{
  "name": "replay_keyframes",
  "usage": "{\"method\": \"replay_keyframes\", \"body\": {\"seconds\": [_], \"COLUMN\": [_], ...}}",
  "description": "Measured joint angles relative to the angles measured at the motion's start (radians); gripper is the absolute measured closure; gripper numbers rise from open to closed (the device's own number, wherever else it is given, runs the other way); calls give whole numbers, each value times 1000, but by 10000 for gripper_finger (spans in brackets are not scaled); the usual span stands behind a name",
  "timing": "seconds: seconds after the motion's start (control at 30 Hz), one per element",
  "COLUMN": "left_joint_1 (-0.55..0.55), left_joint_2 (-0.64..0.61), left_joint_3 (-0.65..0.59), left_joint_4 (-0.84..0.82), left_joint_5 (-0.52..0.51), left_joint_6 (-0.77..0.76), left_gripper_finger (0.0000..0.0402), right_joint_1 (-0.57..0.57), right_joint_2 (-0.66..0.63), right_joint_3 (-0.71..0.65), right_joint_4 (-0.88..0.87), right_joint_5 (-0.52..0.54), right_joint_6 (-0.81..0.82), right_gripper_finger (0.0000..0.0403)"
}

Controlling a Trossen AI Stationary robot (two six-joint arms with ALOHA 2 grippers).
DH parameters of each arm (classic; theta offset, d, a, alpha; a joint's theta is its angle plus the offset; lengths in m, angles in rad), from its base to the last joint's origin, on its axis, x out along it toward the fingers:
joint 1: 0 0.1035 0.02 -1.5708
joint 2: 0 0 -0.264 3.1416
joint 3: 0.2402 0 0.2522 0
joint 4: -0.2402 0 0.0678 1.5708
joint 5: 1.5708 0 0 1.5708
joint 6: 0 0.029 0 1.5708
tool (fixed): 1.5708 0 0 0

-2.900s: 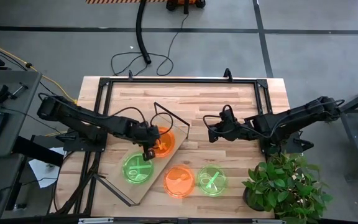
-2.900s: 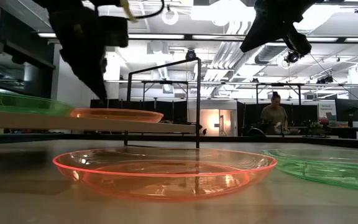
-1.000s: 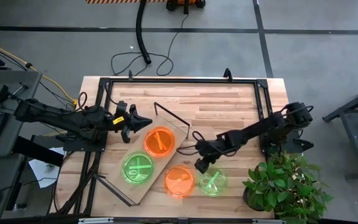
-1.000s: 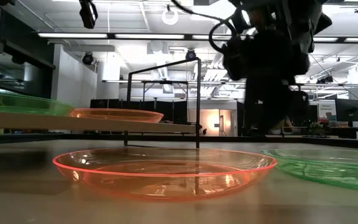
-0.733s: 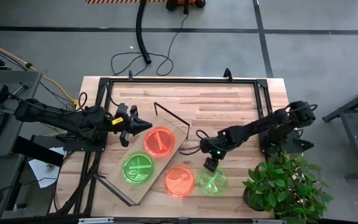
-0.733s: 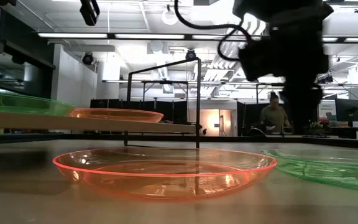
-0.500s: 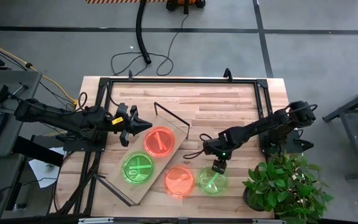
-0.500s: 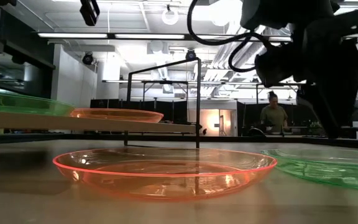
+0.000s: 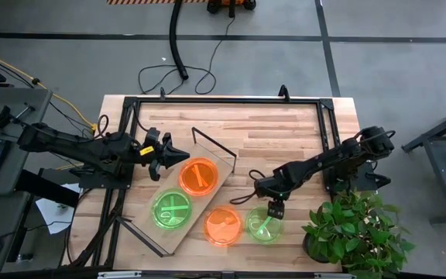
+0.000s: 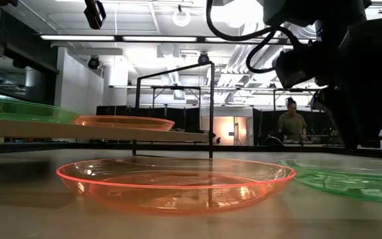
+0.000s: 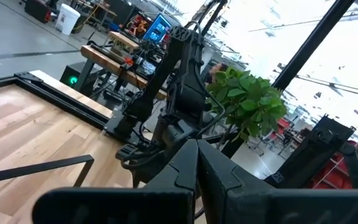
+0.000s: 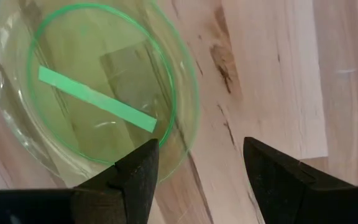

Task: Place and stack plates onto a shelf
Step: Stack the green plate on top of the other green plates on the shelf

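Observation:
The shelf (image 9: pixel 167 239) is a light-wood board lying slantwise at the table's near left, with a black wire frame at each end. On it lie an orange plate (image 9: pixel 199 177) and a green plate (image 9: pixel 172 209). On the tabletop an orange plate (image 9: pixel 224 225) and a green plate (image 9: pixel 264 224) rest on their bottoms. My right gripper (image 12: pixel 201 168) is open, low over the far right rim of the green plate (image 12: pixel 92 93); one finger stands over the rim, the other over bare wood. My left gripper (image 9: pixel 178 155) is shut, off the shelf's far left side.
A potted plant (image 9: pixel 355 229) fills the near right corner, close to my right arm. A black frame (image 9: pixel 223 101) runs around the tabletop. The shelf's wire frame (image 10: pixel 178 99) stands upright at its far end. A person (image 10: pixel 292 123) stands far off in the room.
My right gripper has come down toward the table's near edge, from beyond the two tabletop plates to over the green plate's far right rim, its shut fingers turning down and opening partway. The plates have not moved.

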Motion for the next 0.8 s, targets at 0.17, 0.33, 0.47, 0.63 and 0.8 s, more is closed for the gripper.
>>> {"method": "replay_keyframes", "body": {"seconds": [0.17, 0.33, 0.47, 0.63, 0.8], "left_joint_1": [0, 0, 0, 0, 0], "left_joint_2": [0, 0, 0, 0, 0], "left_joint_3": [0, 0, 1, 1, 1], "left_joint_4": [0, 3, 3, 6, 5], "left_joint_5": [0, 0, 0, -1, -1], "left_joint_6": [-2, -1, 0, 0, 2], "left_gripper_finger": [401, 401, 401, 401, 401], "right_joint_1": [-7, -7, 14, 46, 91], "right_joint_2": [-33, -157, -212, -194, -136], "right_joint_3": [-138, -293, -330, -353, -360], "right_joint_4": [150, 421, 427, 475, 547], "right_joint_5": [-112, -136, -37, 16, 30], "right_joint_6": [51, 258, 336, 401, 455], "right_gripper_finger": [190, 201, 210, 215, 215]}}
